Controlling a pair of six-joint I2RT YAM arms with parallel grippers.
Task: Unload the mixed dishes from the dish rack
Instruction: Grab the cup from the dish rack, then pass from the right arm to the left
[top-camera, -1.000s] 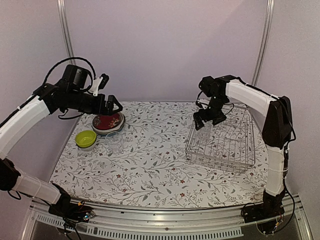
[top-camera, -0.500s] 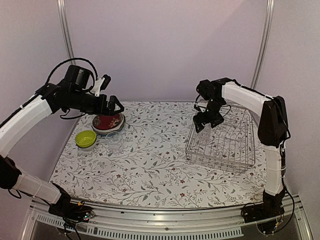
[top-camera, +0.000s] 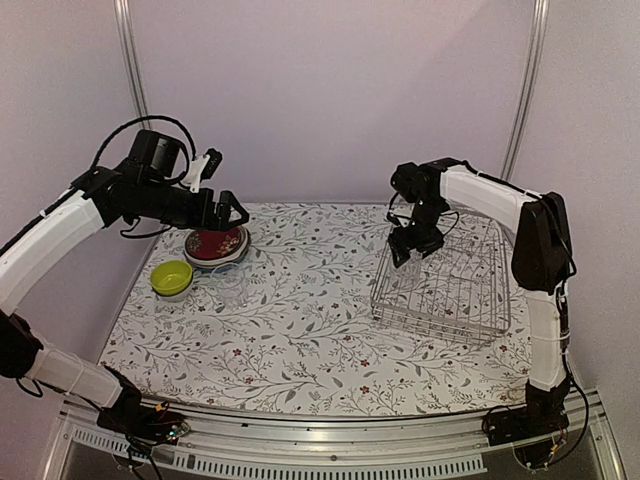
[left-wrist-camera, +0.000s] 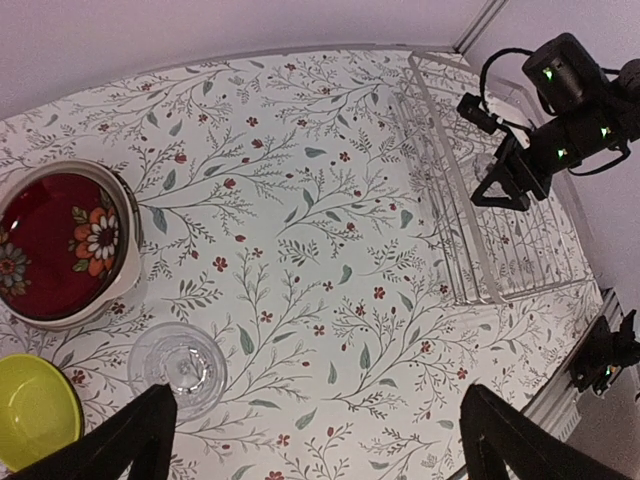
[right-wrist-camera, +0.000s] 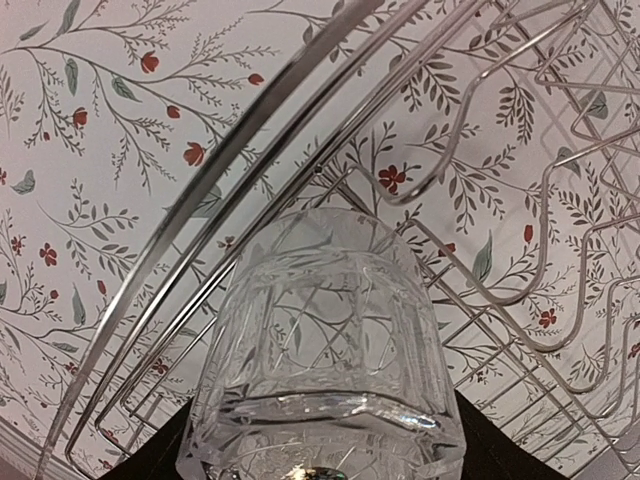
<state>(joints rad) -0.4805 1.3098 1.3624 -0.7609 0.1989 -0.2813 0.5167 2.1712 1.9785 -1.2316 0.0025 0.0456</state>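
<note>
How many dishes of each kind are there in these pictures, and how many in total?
Clear glasses: 2, table glass, rack glass
Bowls: 2, lime-green bowl, whitish bowl under it
Plates: 1, red floral plate
Whitish dish under that plate, kind unclear: 1
Total: 6

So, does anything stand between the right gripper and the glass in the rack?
Nothing visible does. The clear glass sits directly between the fingers of the right gripper; the wires of the dish rack run beyond it.

2 clear glasses (left-wrist-camera: 180, 365), 1 lime-green bowl (left-wrist-camera: 35, 410), 1 whitish bowl, 1 red floral plate (left-wrist-camera: 55, 245), 1 wire dish rack (top-camera: 440, 318).
</note>
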